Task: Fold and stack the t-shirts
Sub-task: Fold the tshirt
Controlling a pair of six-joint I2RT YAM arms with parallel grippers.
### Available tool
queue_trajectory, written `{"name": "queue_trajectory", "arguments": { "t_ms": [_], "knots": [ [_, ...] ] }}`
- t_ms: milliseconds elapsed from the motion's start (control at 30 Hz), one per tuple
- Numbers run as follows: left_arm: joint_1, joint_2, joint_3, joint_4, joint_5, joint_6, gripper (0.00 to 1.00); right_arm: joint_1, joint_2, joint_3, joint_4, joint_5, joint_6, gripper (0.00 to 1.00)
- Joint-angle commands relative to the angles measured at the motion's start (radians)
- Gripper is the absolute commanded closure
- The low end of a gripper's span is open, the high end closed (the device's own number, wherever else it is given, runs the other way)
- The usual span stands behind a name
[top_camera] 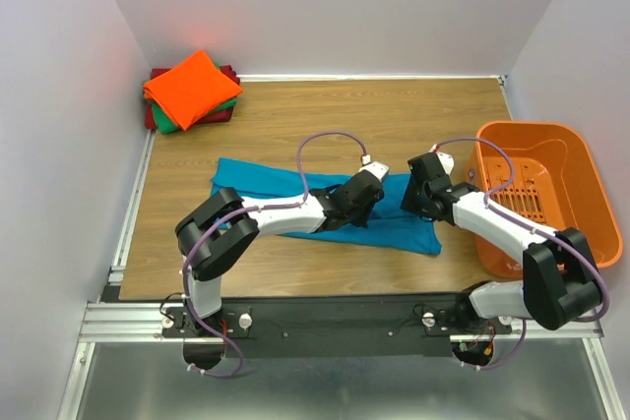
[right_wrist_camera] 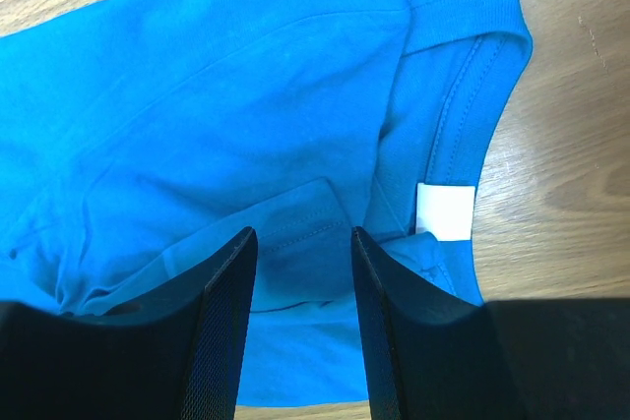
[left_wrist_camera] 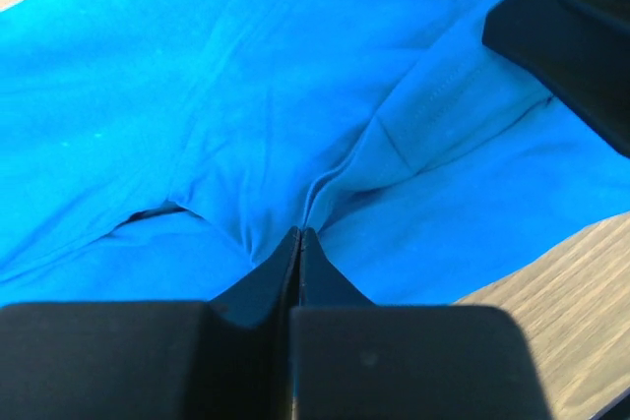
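Top external view has the teal shirt (top_camera: pixel 285 194) lying spread in the middle of the table (top_camera: pixel 295 125), well apart from the folded stack (top_camera: pixel 192 90) in the far left corner; the folding step is in hand. The left gripper (left_wrist_camera: pixel 300 238) has its jaws pressed together on a puckered pinch of cloth; the right gripper (right_wrist_camera: pixel 300 243) stands part open over a stitched edge near the collar label (right_wrist_camera: pixel 445 211), holding nothing. Next, the right jaws likely need to close there, so both arms can lift and fold.
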Motion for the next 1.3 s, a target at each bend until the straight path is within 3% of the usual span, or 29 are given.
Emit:
{"name": "queue_trajectory", "arguments": {
  "t_ms": [0,300,467,733,967,1000,1133,1267],
  "knots": [
    [-0.006,0.001,0.027,-0.028,-0.062,0.005,1.00,0.001,-0.020,-0.018,0.017,0.041,0.018,0.50],
    [-0.006,-0.077,0.031,-0.069,-0.097,0.008,1.00,0.001,-0.066,-0.021,0.015,0.006,0.021,0.60],
    [-0.005,-0.102,0.031,-0.072,-0.086,0.020,1.00,0.001,-0.099,-0.027,0.009,-0.014,0.015,0.59],
    [-0.005,-0.109,0.020,-0.072,-0.066,0.014,1.00,0.001,-0.112,-0.072,-0.014,-0.014,0.044,0.49],
    [-0.005,-0.103,0.024,-0.067,-0.056,0.014,1.00,0.001,-0.069,-0.070,-0.011,0.000,0.057,0.53],
    [-0.005,-0.102,0.024,-0.066,-0.056,0.014,1.00,0.001,-0.064,-0.069,-0.011,0.003,0.058,0.55],
    [-0.005,-0.103,0.025,-0.067,-0.056,0.014,1.00,0.001,-0.082,-0.058,-0.013,0.014,0.058,0.80],
    [-0.005,-0.109,0.025,-0.069,-0.056,0.015,1.00,0.001,-0.113,-0.049,-0.022,0.014,0.049,0.96]
  ]
}}
